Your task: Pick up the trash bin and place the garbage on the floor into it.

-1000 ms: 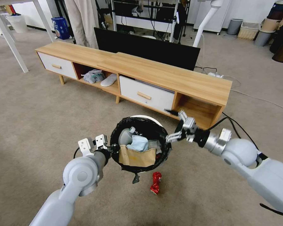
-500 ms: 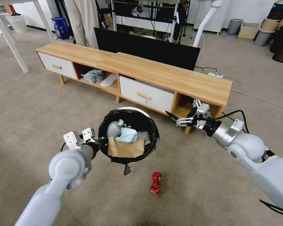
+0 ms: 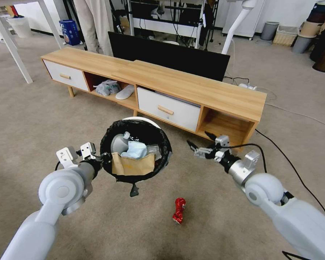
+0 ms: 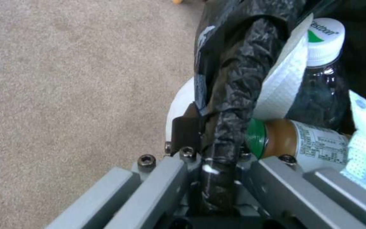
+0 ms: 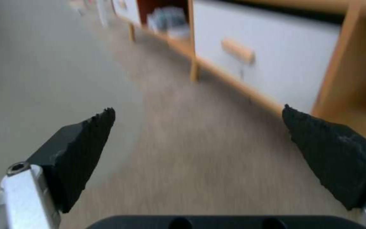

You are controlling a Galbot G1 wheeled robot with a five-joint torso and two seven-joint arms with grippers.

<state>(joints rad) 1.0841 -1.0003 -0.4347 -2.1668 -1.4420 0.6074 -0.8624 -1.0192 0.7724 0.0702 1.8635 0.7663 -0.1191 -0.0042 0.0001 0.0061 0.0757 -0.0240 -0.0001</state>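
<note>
Right gripper (image 3: 200, 143) is seen right of centre in the head view, empty, with its two black-tipped fingers (image 5: 79, 149) held wide apart and bare carpet between them in the right wrist view. Below it and slightly to the left, in the lower middle of the frame, the crushed red can (image 3: 178, 210) lies alone on the floor (image 3: 43, 119), its long axis running roughly up and down the picture with a slight lean. The can is judged nearer to the right gripper than to the left one, and it sits below and to the right of the trash bin (image 3: 135, 151), clear of the knotted bag tail (image 3: 134, 190) hanging under the rim. The bin is held off the carpet at left of centre by the left gripper (image 3: 102, 159), whose jaws are clamped across the bag-wrapped rim, as the left wrist view shows; a brown paper bag (image 3: 130, 167), a pale blue face mask (image 3: 134, 150) and a clear bottle (image 3: 119, 142) are already inside. Open carpet surrounds the can on every side. The wooden cabinet (image 3: 191, 88) stands well behind, in the upper half, and a black cable (image 3: 292, 169) runs across the carpet at right, away from the can.
</note>
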